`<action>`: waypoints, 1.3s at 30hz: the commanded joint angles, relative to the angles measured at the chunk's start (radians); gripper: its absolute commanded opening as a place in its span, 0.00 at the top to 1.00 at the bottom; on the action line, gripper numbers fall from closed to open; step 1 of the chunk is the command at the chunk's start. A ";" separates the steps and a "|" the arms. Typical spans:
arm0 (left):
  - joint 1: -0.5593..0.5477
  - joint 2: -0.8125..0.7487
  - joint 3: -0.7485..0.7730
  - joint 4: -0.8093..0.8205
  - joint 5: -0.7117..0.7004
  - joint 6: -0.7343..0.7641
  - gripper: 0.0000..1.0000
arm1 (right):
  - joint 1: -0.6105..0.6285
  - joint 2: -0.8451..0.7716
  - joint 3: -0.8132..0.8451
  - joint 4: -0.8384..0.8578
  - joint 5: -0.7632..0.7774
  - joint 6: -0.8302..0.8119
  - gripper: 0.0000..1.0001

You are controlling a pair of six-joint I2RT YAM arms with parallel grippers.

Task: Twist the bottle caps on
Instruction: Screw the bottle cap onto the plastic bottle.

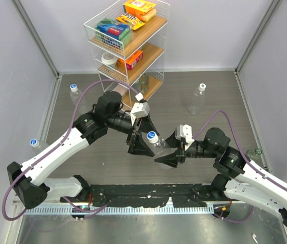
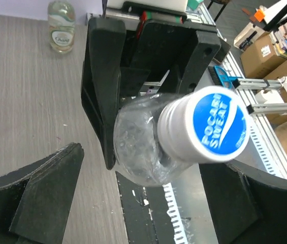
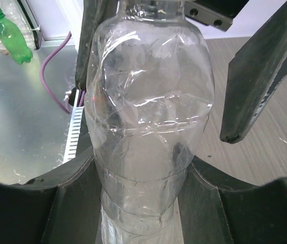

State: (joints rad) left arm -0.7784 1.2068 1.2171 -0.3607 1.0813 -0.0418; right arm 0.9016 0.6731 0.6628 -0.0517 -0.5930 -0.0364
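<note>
The bottle [image 3: 148,117] is clasped at its body by the right hand [image 1: 170,154]; the left hand [image 1: 141,147] is spread wide around its cap [image 2: 219,124], untouching.

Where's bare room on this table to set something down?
Bare wood: the far right corner beyond the standing bottle, and the strip between left arm and near rail. Crowded: the centre, where left gripper and right gripper flank the held bottle.

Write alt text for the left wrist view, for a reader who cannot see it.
A clear bottle with a blue-topped white Pocari Sweat cap fills the centre, clamped in the right gripper. The left gripper stands open, a finger either side of the cap.
</note>
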 commanded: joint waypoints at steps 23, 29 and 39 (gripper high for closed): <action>-0.009 -0.033 0.068 0.091 -0.827 -0.567 0.14 | 0.007 0.129 0.069 -0.036 0.516 -0.060 0.99; -0.009 -0.013 0.093 0.051 -0.867 -0.569 0.31 | 0.008 0.135 0.070 -0.046 0.547 -0.060 0.99; -0.009 0.002 0.091 0.025 -0.837 -0.564 0.50 | 0.008 0.149 0.075 -0.056 0.558 -0.059 0.99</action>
State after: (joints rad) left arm -0.7834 1.2072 1.2694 -0.3347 0.2314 -0.6022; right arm 0.9024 0.8265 0.6865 -0.1398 -0.0566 -0.0845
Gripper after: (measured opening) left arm 0.503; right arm 0.563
